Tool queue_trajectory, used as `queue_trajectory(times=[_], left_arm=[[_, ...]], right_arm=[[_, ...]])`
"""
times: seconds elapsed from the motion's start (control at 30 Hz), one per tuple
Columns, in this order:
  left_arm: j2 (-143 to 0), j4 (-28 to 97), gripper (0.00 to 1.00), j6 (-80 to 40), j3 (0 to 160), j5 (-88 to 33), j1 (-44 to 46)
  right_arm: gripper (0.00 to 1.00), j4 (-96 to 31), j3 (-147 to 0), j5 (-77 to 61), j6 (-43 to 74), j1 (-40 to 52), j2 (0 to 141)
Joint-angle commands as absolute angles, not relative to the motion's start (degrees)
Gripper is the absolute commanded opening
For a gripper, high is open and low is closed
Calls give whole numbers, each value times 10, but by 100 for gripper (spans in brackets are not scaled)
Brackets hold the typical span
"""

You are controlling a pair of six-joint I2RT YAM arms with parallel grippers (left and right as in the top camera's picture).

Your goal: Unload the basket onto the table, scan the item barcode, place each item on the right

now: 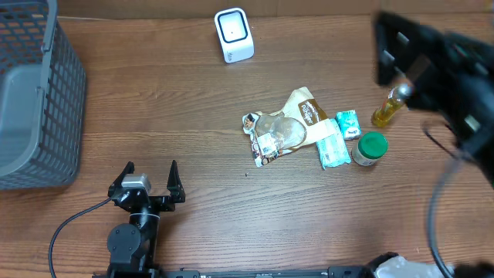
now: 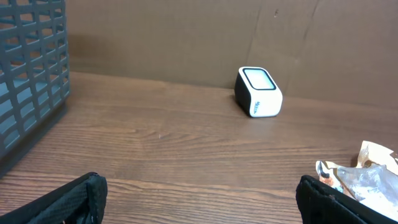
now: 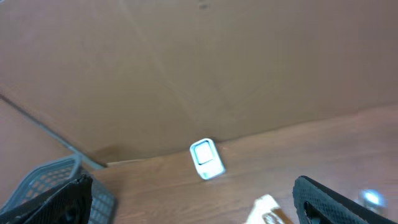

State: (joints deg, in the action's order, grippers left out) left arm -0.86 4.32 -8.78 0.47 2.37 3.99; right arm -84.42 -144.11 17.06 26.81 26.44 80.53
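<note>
Several items lie in a pile right of the table's middle: a clear and brown snack bag, two teal packets, a green-lidded jar and a yellow bottle. The white barcode scanner stands at the back centre, and the wrist views also show the scanner. My left gripper rests low at the front left, open and empty, far from the pile. In the left wrist view the snack bag's edge shows by the right finger. My right gripper is open and empty, raised high; its arm is a blurred dark shape over the right side.
A grey plastic basket stands at the table's left edge; the left wrist view shows the basket too. A brown cardboard wall closes off the back. A black cable runs from the left gripper.
</note>
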Motion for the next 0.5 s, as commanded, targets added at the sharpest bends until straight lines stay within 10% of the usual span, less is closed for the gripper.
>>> queue_trajectory(times=[0.0, 0.47], left_arm=[[-3, 42, 99, -77, 3, 30, 37], [-3, 42, 99, -77, 3, 30, 37]], right_arm=[[100, -845, -1348, 178, 270, 244, 755], [100, -927, -1112, 178, 270, 163, 560]])
